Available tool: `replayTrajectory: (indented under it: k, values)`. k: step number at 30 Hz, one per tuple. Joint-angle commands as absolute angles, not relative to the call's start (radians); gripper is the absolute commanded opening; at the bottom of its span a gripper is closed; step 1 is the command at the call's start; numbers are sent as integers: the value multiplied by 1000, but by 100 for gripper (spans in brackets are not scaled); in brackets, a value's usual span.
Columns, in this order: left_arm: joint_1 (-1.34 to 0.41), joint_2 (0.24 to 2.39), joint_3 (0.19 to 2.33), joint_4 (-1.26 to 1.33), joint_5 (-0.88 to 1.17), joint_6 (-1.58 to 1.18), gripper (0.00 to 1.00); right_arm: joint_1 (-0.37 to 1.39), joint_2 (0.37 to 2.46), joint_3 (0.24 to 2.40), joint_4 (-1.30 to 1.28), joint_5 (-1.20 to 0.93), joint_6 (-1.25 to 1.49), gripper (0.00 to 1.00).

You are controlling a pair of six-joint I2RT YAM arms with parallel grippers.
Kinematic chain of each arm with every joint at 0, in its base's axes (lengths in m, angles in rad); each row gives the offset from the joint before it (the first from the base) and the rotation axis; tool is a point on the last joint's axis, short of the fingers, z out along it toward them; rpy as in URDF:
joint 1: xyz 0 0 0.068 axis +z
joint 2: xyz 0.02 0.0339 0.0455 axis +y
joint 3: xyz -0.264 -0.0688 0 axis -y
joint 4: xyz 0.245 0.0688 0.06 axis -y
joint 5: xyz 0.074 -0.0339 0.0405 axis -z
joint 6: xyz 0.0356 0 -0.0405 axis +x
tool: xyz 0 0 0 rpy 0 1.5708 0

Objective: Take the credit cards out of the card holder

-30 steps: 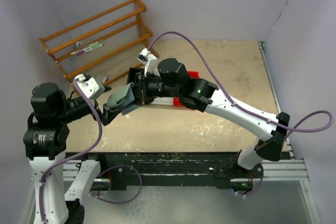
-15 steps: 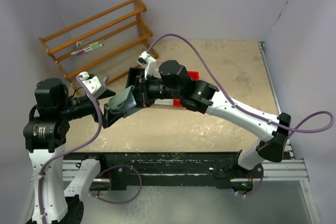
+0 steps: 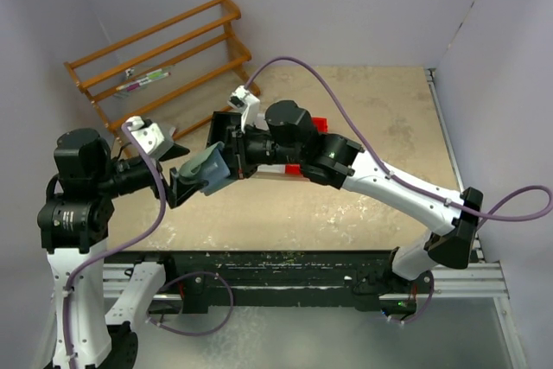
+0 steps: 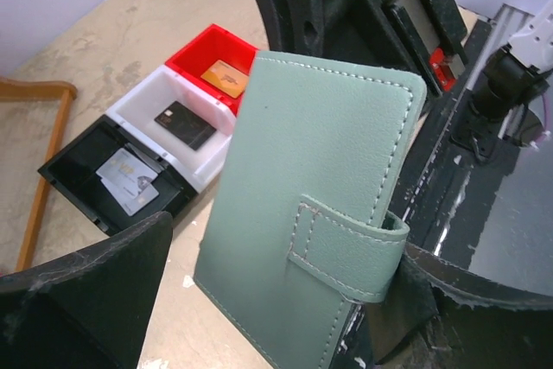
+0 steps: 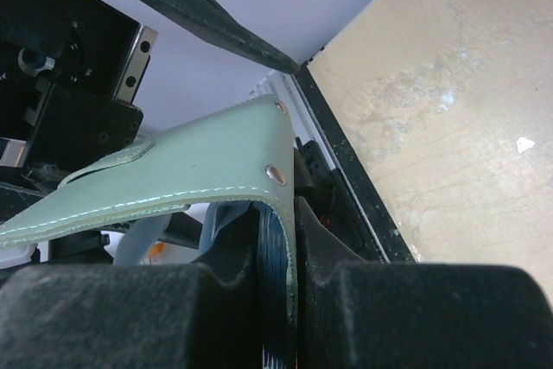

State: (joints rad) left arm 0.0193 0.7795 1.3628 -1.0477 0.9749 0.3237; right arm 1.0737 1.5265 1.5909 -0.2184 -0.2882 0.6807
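Three bins (image 4: 206, 172) — one card (image 4: 184, 124) each in the red and white, overlapping cards in the black

Nothing legible here.
I see faint marks on the cards (image 4: 185, 124) beyond my left fingers (image 4: 95, 287), too small to read.

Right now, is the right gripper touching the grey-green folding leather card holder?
Touching. The right wrist view shows the right gripper pinching the card holder between its fingers.

Soft even light, faint shadows; card holder (image 4: 302, 205) sharp, right wrist view's foreground dark and blurred
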Motion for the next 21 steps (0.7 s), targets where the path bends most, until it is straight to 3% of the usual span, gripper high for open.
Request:
replayTrajectory:
  k: [1, 13, 21]
  values:
    - [21, 750, 1334, -923, 934, 271, 88, 1082, 1478, 1594, -138, -334, 671, 0]
    - [22, 721, 1287, -936, 920, 306, 89, 1082, 1525, 1637, -97, -369, 711, 0]
    - [21, 681, 1253, -811, 832, 230, 87, 1083, 1517, 1623, -73, -386, 723, 0]
